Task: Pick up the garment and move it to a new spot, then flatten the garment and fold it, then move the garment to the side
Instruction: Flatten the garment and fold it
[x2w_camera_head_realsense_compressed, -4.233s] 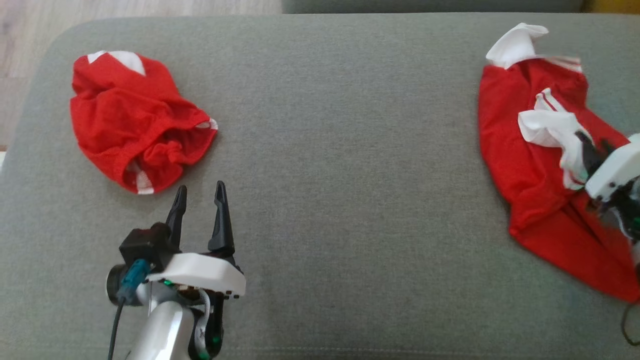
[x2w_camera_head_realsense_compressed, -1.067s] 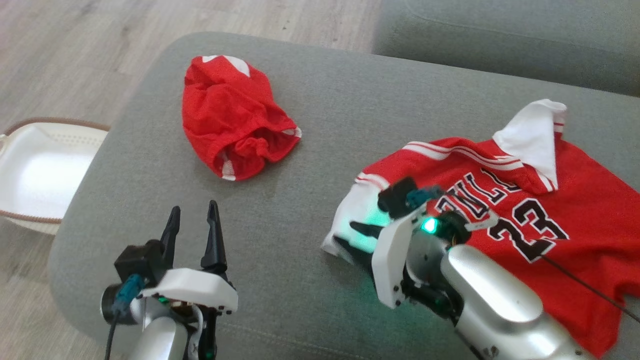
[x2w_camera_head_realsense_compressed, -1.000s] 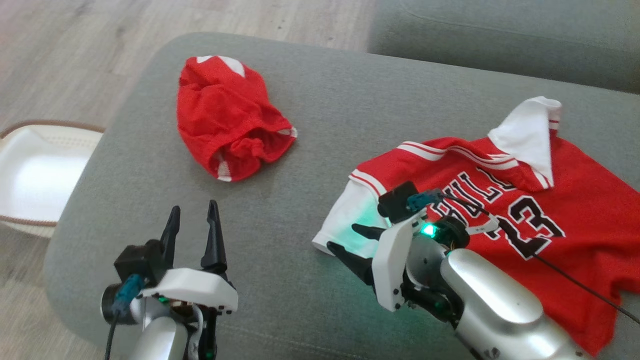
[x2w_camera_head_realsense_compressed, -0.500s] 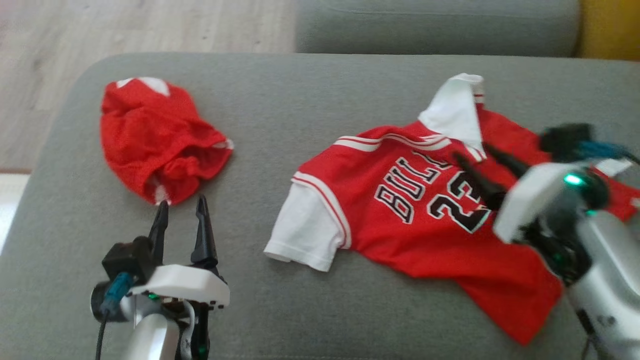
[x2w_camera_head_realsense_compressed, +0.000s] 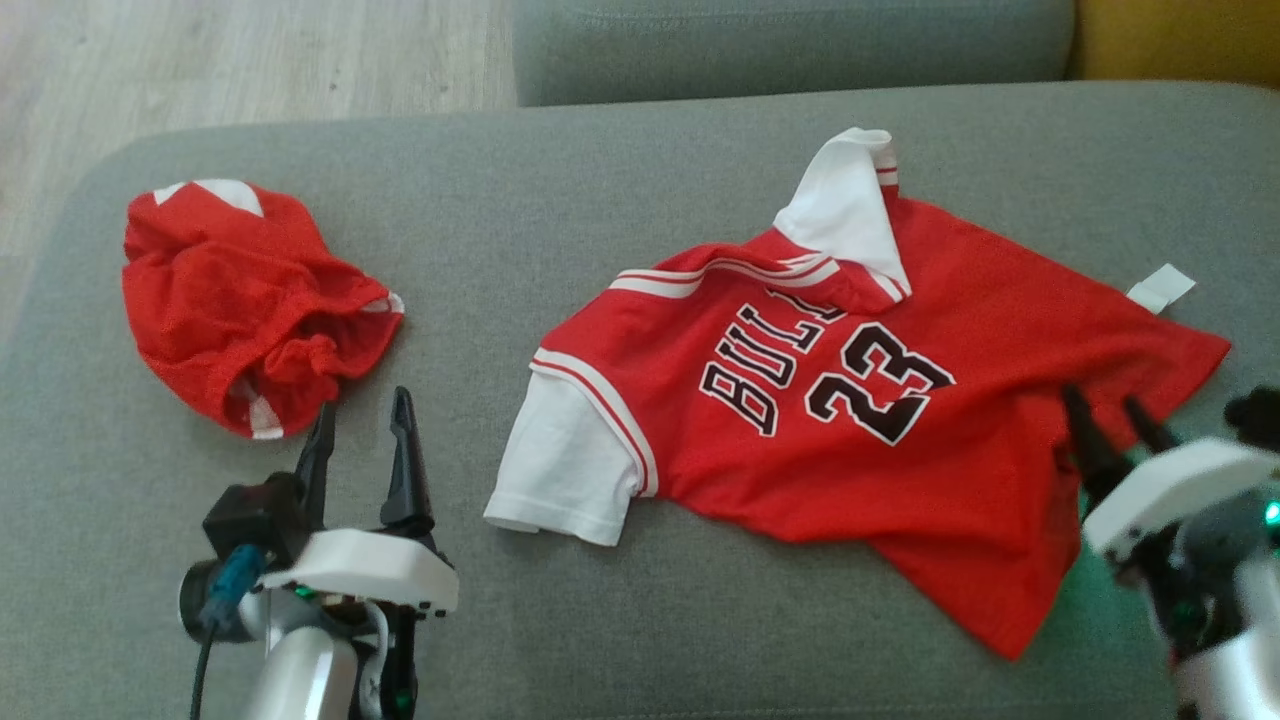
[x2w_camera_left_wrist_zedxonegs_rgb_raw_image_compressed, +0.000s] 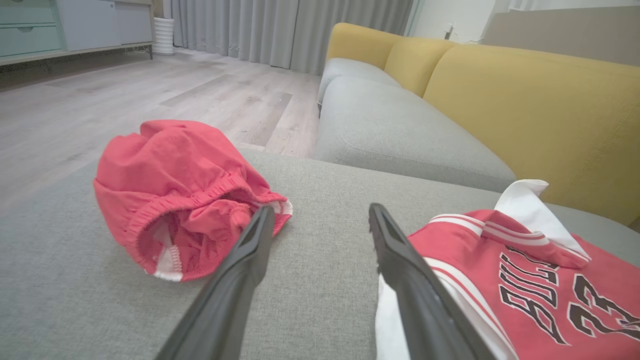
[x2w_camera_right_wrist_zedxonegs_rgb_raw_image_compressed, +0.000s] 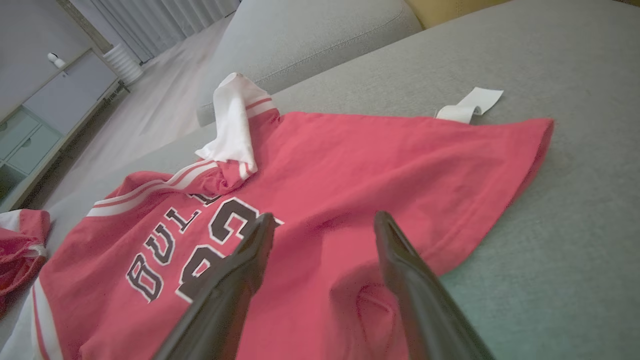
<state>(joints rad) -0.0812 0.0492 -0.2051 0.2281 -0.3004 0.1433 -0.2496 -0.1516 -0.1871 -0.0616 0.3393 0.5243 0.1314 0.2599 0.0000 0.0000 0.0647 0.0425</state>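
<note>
On the grey cushion (x2w_camera_head_realsense_compressed: 600, 150), head view: the red jersey (x2w_camera_head_realsense_compressed: 800, 400) lies face up across the right half, collar toward the far edge, hem running to the near right corner. One white sleeve (x2w_camera_head_realsense_compressed: 565, 465) lies flat, pointing at the near edge. The other sleeve (x2w_camera_head_realsense_compressed: 850, 205) is flipped over the shoulder, and a white tag (x2w_camera_head_realsense_compressed: 1160, 288) sticks out at the right edge. Crumpled red shorts (x2w_camera_head_realsense_compressed: 240, 300) sit at the left end, well apart from the jersey. The left gripper (x2w_camera_head_realsense_compressed: 362, 405) hovers near the near edge just below the shorts, fingers apart, holding nothing. The right gripper (x2w_camera_head_realsense_compressed: 1100, 397) is at the near right corner, fingers apart, tips over the hem. What has changed: a few seconds ago the jersey was a heap at the right edge with the right gripper in it. A second ago that gripper was by the number 23, and since then it has opened fully and drawn back to the right. The camera has also swung, so the shorts' shift in the picture is not a move. Judgement: relocation looks done and flattening is partly done, since the flipped sleeve and the rumpled hem need work before any fold. Left wrist view: both fingers spread with bare cushion between them, shorts to the left, jersey to the right. Right wrist view: fingers spread above the jersey's lower body, a small pucker of cloth between them, nothing clamped.
</note>
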